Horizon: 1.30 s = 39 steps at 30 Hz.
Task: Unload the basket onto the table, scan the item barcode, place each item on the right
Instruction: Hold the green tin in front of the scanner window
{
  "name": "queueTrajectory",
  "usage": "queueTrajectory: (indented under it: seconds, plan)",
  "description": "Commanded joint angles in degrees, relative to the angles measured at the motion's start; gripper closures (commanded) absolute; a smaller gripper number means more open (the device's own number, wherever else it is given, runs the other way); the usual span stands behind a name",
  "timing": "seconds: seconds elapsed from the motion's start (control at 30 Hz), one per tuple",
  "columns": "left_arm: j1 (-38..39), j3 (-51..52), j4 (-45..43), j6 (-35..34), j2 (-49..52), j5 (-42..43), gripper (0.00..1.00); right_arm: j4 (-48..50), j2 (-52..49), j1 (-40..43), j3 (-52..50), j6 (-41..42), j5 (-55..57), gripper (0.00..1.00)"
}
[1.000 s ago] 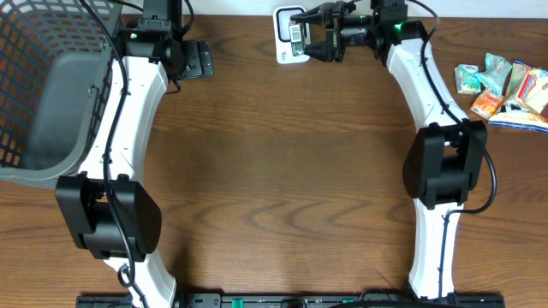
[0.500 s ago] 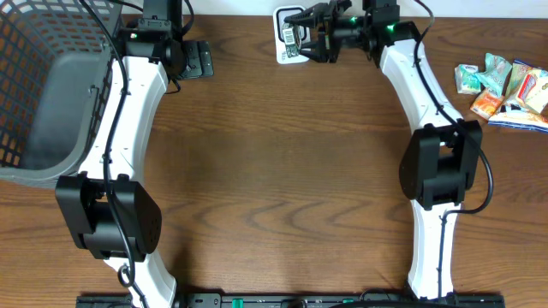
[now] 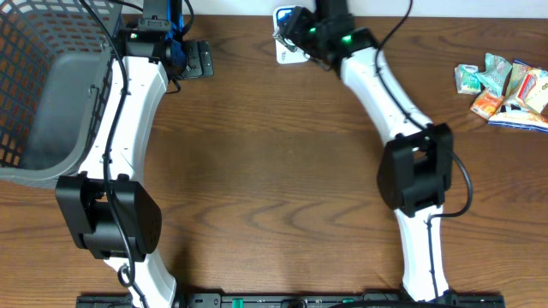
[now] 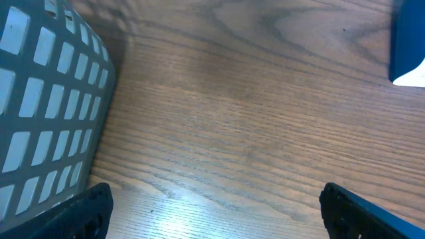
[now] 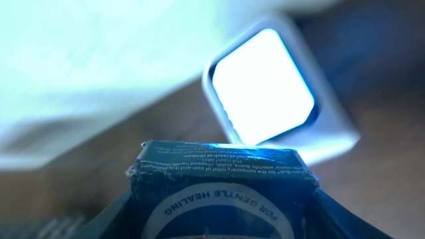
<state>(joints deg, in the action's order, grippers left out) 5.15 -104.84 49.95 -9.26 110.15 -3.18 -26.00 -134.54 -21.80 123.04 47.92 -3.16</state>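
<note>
Right fingers (image 5: 329, 216) clamp a blue box (image 5: 219, 176), held just before the lit scanner (image 5: 264, 89) at the far edge of the table (image 4: 232, 119). Left fingers (image 4: 83, 209) stand released beside the basket (image 4: 40, 99).

Risk: no barcode is visible, so presenting the wrong face would likely fail the read.

Legible, inverted: "FOR GENTLE HEALING". Smaller print unreadable; no brand seen.

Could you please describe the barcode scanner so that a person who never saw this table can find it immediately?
On the wooden table, look along the far edge, near its middle, between the grey basket and the snack packets. The scanner stands there, just beyond the dark box in the right gripper; it alone is white, with a brightly glowing square window.
</note>
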Motion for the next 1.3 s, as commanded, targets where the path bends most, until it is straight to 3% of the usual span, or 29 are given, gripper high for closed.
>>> queueTrajectory:
  seconds: [0.0,0.47,0.73,0.9,1.27]
  plan:
    - [0.0,-0.7,0.2,-0.9,-1.2,-0.5,0.02,3.7,-0.3,-2.6,0.3,-8.9,25.4,0.64]
    - [0.0,-0.7,0.2,-0.9,-1.2,-0.5,0.02,29.1,-8.6,-3.4,0.3,-30.3,31.5,0.6]
    - [0.0,-0.7,0.2,-0.9,-1.2,-0.5,0.02,36.3,-12.6,-3.4,0.3,-31.3,31.5,0.59]
    - [0.0,-0.7,0.2,-0.9,-1.2,-0.5,0.02,41.9,-15.3,-3.4,0.3,-36.6,31.5,0.57]
    - [0.0,-0.7,0.2,-0.9,-1.2,-0.5,0.02,42.4,-15.5,-4.3,0.3,-37.3,31.6,0.57]
